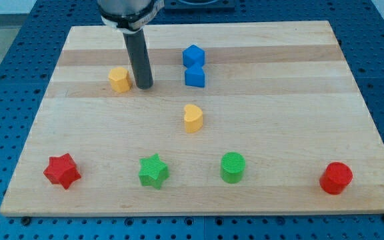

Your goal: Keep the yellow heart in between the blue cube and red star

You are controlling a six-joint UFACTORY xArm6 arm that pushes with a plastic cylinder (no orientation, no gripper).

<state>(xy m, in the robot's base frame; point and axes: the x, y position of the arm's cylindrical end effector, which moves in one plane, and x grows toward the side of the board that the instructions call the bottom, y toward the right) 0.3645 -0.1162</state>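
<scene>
My tip (144, 87) is down on the far-left part of the wooden board (299, 80), just right of a yellow block (119, 79) that looks hexagonal, though shape is hard to call at this size; can't tell if they touch. No jaws on this rig, just the bare dark rod, holding nothing. Yellow heart (192, 118) sits mid-board, well clear of my tip, nearer and to the right of it. Blue cube (195, 77) is straight behind the heart on the far side, with a second blue block (193, 55) touching or nearly touching its near edge; that one's shape reads more triangular than square. Red star (62, 171) is at the near-left corner. Status, as I judge it: the heart lies below the cube but off to the right of the cube-to-star line, so not yet between them; it needs a push left and a bit nearer. Nothing is blocking that path. Also on the board: green star (153, 171) and green cylinder (233, 167) along the near edge, red cylinder (336, 178) near-right. Blocks look like matte moulded plastic, faintly ribbed on the sides; the board is pale banded wood, smooth, sitting on a blue perforated table (5, 67).
</scene>
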